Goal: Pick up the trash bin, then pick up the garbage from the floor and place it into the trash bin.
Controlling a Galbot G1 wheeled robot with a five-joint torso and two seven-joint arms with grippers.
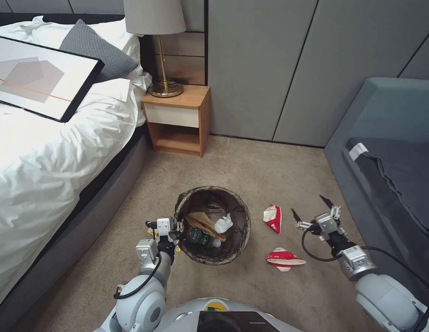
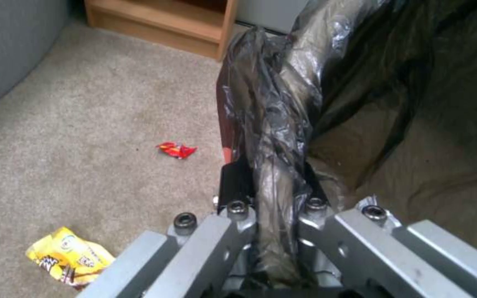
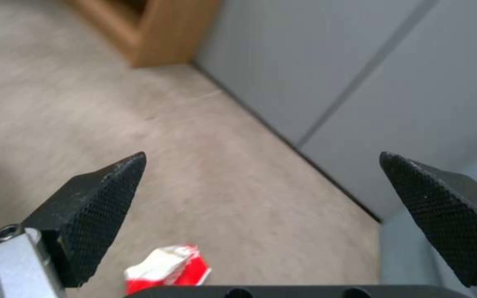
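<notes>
Floor: beige bedroom carpet [image 1: 270, 170].
Left gripper [image 2: 274, 194]: clamped on trash bin [image 1: 212, 224] rim.
Right gripper [image 1: 316, 208]: spread wide, crushed cup [image 1: 273, 218] just to its left.

Floor [image 1: 270, 175]: beige carpet | two crushed red-and-white cups [image 1: 273, 218] (near together) | yellow wrapper [image 2: 67, 256] | nightstand [image 1: 177, 121]
</notes>
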